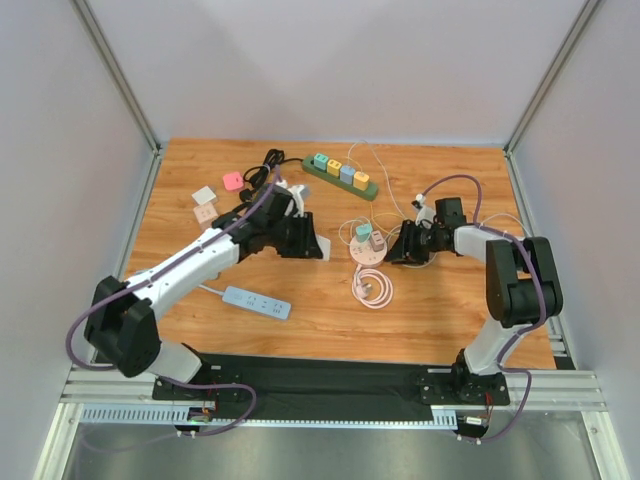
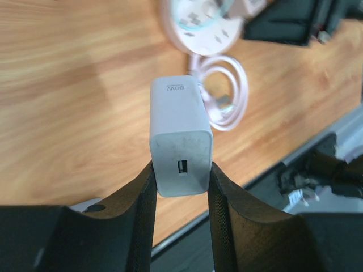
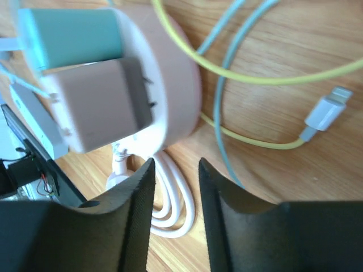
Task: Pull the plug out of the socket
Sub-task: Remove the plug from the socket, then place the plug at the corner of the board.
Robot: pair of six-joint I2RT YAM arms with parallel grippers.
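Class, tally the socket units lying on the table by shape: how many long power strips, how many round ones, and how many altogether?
Long power strips: 2, the green power strip and the light-blue power strip
Round sockets: 1, the pink round socket
Total: 3

2 arms are counted: L arm (image 1: pixel 190 262), R arm (image 1: pixel 510 268). 2 straight pwr strips: green strip (image 1: pixel 371 190), blue strip (image 1: pixel 257 301). 1 round socket (image 1: pixel 367 256), w/ 2 plugs seen: teal plug (image 3: pixel 74 34), pink plug (image 3: pixel 102 107). 4 strip plugs (image 1: pixel 347 174) are counted in the green one. 3 loose adapters (image 1: pixel 205 197), 1 white charger (image 2: pixel 180 141), 1 coiled cable (image 1: pixel 374 289).
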